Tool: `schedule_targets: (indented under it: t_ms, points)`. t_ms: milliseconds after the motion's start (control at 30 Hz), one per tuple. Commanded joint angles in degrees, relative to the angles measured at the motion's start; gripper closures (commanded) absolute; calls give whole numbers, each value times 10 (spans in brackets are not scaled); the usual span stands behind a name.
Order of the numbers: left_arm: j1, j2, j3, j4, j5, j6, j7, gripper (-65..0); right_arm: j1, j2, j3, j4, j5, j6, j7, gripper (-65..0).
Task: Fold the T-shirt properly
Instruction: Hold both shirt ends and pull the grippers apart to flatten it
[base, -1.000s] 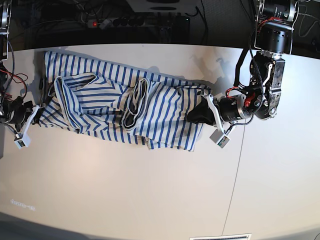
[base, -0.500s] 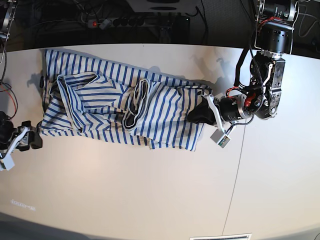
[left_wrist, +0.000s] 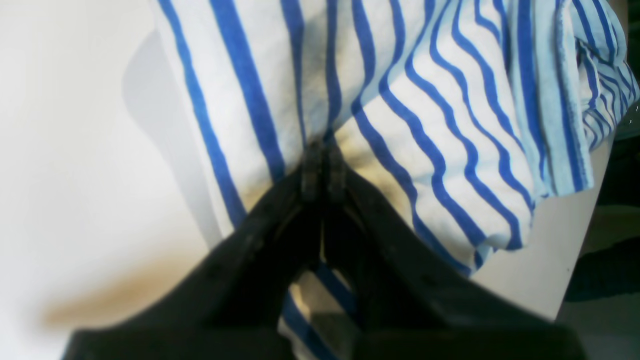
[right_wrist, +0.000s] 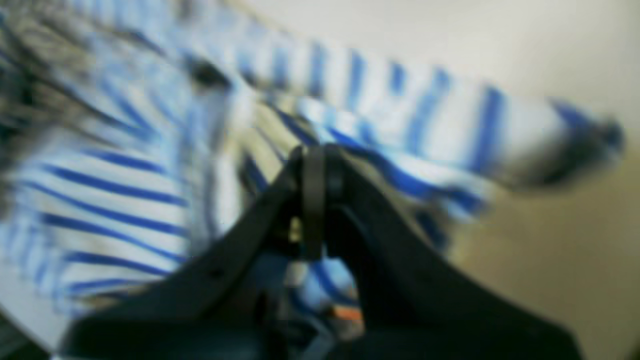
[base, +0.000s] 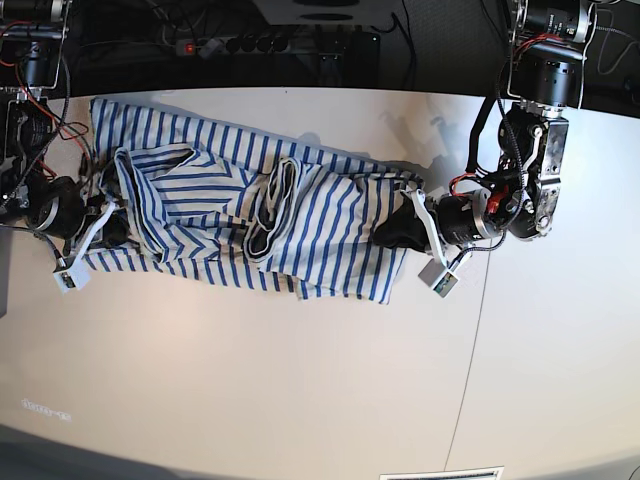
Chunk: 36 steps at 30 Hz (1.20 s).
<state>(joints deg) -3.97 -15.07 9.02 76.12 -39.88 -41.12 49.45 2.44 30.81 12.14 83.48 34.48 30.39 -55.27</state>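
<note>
White laminate makes up the table (base: 300, 390) you are working on, and everything else sits in relation to the T-shirt (base: 250, 205) spread across its far half. You see the T-shirt lying stretched out sideways in the base view, white cloth with thin blue stripes, rumpled rather than flat, with a raised fold running through its middle and a bunched ridge toward its left end. Its lower edge is ragged and uneven, and its upper edge runs close to the table's far rim. Behind the shirt, beyond the table, a dark strip holds cables (base: 250, 40). At the shirt's right end in that view, your left gripper (base: 398, 228) is down on the hem; its wrist camera shows the black fingers (left_wrist: 320, 170) pressed together with striped cloth pinched between them, so it is clamped on the T-shirt (left_wrist: 410, 100). At the shirt's opposite end, your right gripper (base: 108, 225) sits against the cloth edge. Its wrist view is blurred, but you can make out the fingers (right_wrist: 314, 175) drawn tight together over the striped fabric (right_wrist: 125, 200); whether any cloth is caught between them you cannot tell from that blur.
</note>
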Motion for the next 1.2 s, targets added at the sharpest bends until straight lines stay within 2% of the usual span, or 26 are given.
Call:
schedule_targets:
  t_ms: [0,67,200,333,533,767,967,1067,1100,1167]
  points:
    - [-8,-3,-1,5,13,11,3,-15,1,18,6,7,-3,7,27,0]
    - [-6,-3,-2,5,13,11,3,-15,-14,31,7,5,-13,7,56,0]
    - [-6,-3,-2,5,8,11,12,-16,-18,44,7,-15,-19,7,69,0]
    - [-6,-3,-2,5,-17,11,20,-15,-18,48,7,-77,-52,2,92,0]
    - [-7,-3,-2,5,-42,11,20,-15,-9,47,7,-179,-51,-1,110,0]
    - [-17,-3,-2,7,-87,11,31,-15,-10,47,23,-156,21,0,96,0]
    - [-28,-3,-2,44,-132,11,64,-16,-10,47,86,-85,103,10,9,0]
    - [-28,-3,-2,65,-132,11,65,-15,-10,47,103,-64,109,9,-3,-308]
    - [-28,-3,-2,68,-132,11,65,-15,-10,47,106,-61,112,9,-3,-364]
    - [-28,-3,-2,68,-130,11,65,-16,-10,47,108,-53,120,9,-12,-373]
